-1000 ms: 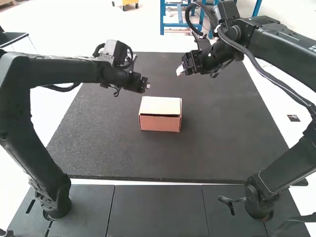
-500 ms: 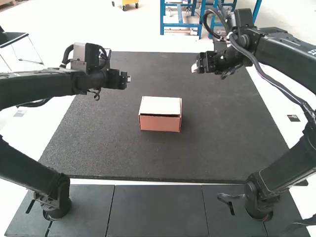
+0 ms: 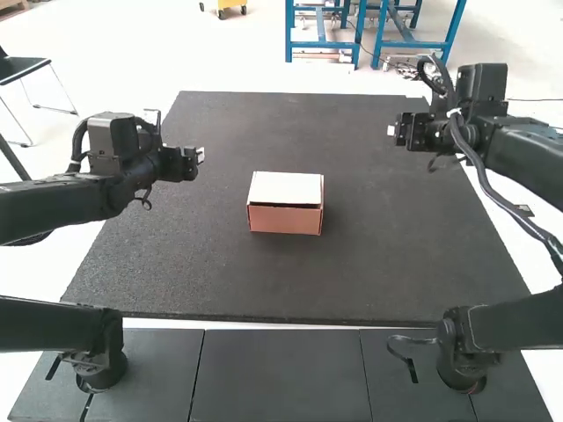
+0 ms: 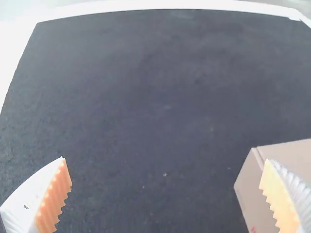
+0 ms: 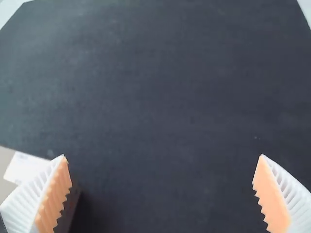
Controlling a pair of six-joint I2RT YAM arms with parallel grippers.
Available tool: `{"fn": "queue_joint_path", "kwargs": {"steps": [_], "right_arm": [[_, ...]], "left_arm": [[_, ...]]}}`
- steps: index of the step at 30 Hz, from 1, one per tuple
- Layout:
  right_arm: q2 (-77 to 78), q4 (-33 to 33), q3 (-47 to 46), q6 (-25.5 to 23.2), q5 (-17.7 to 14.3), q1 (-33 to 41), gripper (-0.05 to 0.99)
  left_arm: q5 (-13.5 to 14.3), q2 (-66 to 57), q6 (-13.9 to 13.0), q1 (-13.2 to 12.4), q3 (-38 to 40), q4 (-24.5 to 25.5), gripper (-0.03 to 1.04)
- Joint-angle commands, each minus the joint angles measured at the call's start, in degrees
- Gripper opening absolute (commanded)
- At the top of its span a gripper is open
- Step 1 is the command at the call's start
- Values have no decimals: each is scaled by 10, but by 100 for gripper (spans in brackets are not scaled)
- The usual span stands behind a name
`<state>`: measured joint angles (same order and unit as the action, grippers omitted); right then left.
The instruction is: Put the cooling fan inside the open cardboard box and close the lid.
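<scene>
Left end effector [image 3: 192, 158] hangs over the left side of the black mat [image 3: 396, 264], released, its 2 ribbed white fingers with orange pads spread wide and nothing between them. Right end effector [image 3: 396, 132] is high over the mat's far right part, also spread wide and empty.

Between the 2, on the middle of the mat, sits the cardboard box [image 3: 285, 203]. Its lid lies flat and shut on top, so I judge the cooling fan is already inside and the task is all but done. The box's long axis runs across the mat from 1 arm's side to the other, with a long wall facing the near edge.

From the left end effector the box lies toward the centre and a little nearer the arm bases. From the right it lies toward the centre and nearer still. The left one looks closer, though both are well apart from the box.

Around the box the mat is flat, dark and finely textured, leaving open room on every side for either arm to come in.
</scene>
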<state>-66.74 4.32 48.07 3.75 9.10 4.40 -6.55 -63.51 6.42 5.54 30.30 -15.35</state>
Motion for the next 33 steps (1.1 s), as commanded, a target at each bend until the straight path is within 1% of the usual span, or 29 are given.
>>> {"fn": "queue_joint_path", "kwargs": {"steps": [1, 3, 4, 7, 8, 10, 14, 17, 24, 26, 27, 29, 31, 33], "right_arm": [[23, -45, -53, -3, -16, -8, 88], [32, -80, -91, -11, -26, -3, 88], [37, -103, -110, -14, -38, 1, 89], [60, -193, -181, -16, -83, 25, 89], [71, -224, -204, -14, -85, 31, 89], [83, -258, -235, -13, -87, 39, 89], [104, -261, -263, -32, -93, 43, 90], [133, -261, -280, -35, -93, 43, 90], [222, -256, -335, -37, -92, 46, 90], [244, -251, -351, -37, -95, 51, 91], [255, -250, -359, -37, -96, 53, 91], [280, -250, -371, -40, -95, 53, 91], [304, -249, -374, -46, -95, 51, 91], [326, -244, -376, -45, -87, 51, 91]], "left_arm": [[-41, 14, -14, -31, -21, -28, 92], [-63, 14, -13, -49, -40, -54, 92], [-76, 15, -13, -56, -50, -64, 92], [-82, 22, -15, -75, -83, -98, 92], [-84, 24, -15, -79, -96, -113, 92], [-84, 34, -13, -83, -122, -137, 92], [-84, 73, -12, -80, -173, -180, 92], [-83, 122, -9, -81, -203, -194, 92], [-86, 261, -7, -83, -243, -155, 92], [-95, 293, -8, -84, -248, -151, 92], [-95, 308, -9, -84, -249, -142, 92], [-100, 334, -10, -84, -256, -138, 92], [-115, 353, -14, -81, -272, -140, 92], [-119, 371, -15, -78, -296, -153, 91]]}}
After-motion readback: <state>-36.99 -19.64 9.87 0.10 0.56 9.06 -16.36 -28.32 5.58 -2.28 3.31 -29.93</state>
